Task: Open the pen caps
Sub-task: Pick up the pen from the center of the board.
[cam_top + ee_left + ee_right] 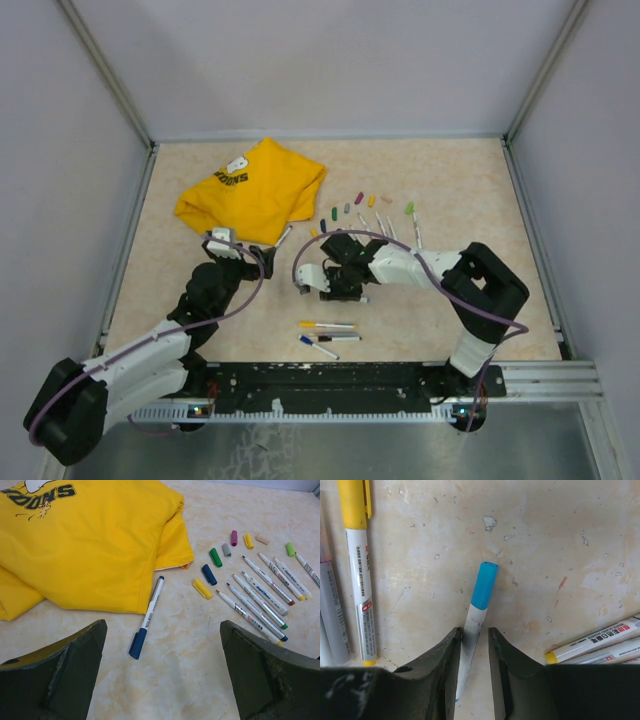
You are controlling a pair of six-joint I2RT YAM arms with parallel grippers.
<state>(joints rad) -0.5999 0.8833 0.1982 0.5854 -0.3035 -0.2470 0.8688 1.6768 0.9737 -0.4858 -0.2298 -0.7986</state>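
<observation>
Because the blue cap [485, 585] presumably had to stay clear for pulling, the right claw [474, 632] stood slightly open around its pen's white barrel over the middle of the table [450, 300], while the left claw [162, 627] hung wide open to its left, seemingly ready to take it.

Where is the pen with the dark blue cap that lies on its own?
In the left wrist view the pen lies beside the yellow T-shirt's edge, left of the loose caps. From above, it is left of centre.
</observation>
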